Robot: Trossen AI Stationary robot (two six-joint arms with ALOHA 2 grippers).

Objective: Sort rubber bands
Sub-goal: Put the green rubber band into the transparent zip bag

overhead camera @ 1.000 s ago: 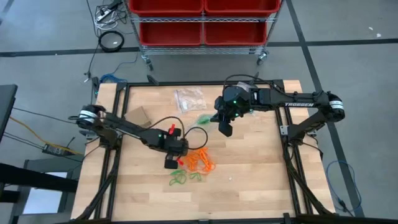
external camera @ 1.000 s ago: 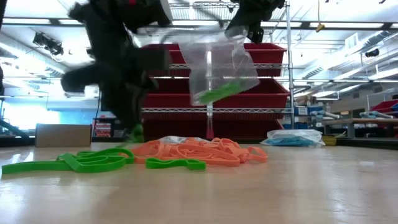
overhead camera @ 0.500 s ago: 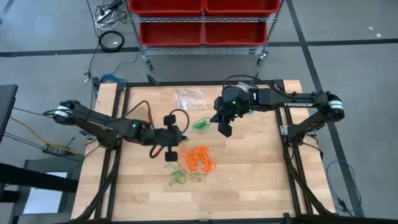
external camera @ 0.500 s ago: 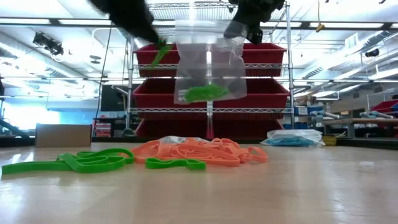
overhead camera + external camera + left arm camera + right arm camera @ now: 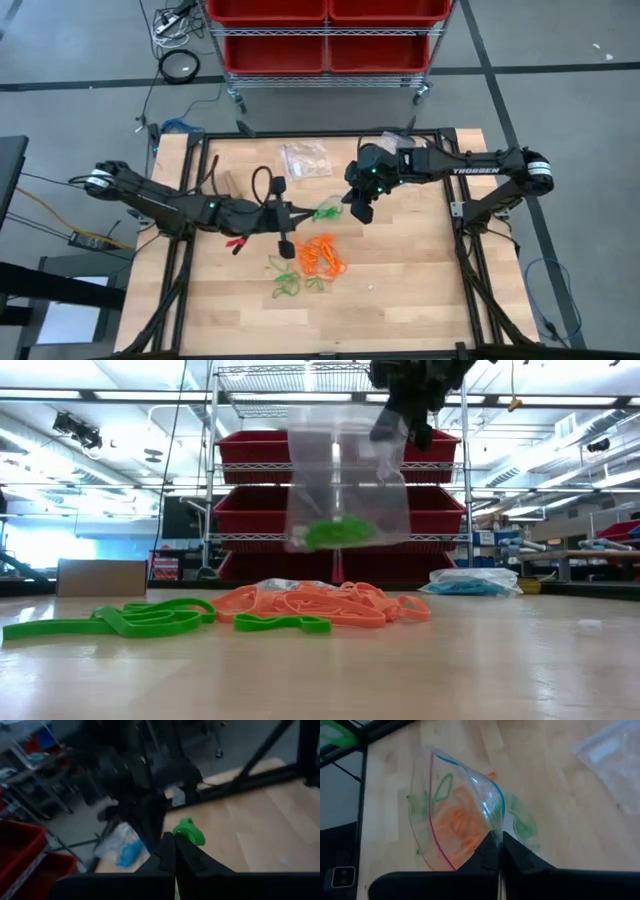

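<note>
Orange rubber bands (image 5: 322,255) lie piled on the table's middle, with green rubber bands (image 5: 288,285) at the near side of the pile. My right gripper (image 5: 360,208) is shut on a clear zip bag (image 5: 345,480), which hangs above the pile with a clump of green bands (image 5: 337,532) in its bottom. My left gripper (image 5: 303,214) is raised and points almost level at the bag from the left. It is shut on a green band (image 5: 189,831). The low view does not show it. My left gripper pinches a green rubber band between its two fingers; a loop of it (image 5: 190,832) sticks out past the fingertips. The fingers lie nearly level and come from the table's left. The band is lifted clear of the table. My right gripper pinches the bag's open top edge (image 5: 492,827) between its two fingers, slanting down from the right. The mouth gapes beside the fingers. The bag hangs below them, clear of the table, with the green clump in its bottom.
A second clear bag (image 5: 305,158) lies at the far middle of the table and a small cardboard box (image 5: 102,577) at the far left. A bag with blue contents (image 5: 470,582) lies far right in the low view. A rack of red bins (image 5: 325,35) stands beyond the far edge.
My left gripper has risen from the table beside the orange pile with a green band, tipped from pointing down to nearly level, and gone right toward the bag. My right gripper has sunk a little, and the bag hangs lower.
</note>
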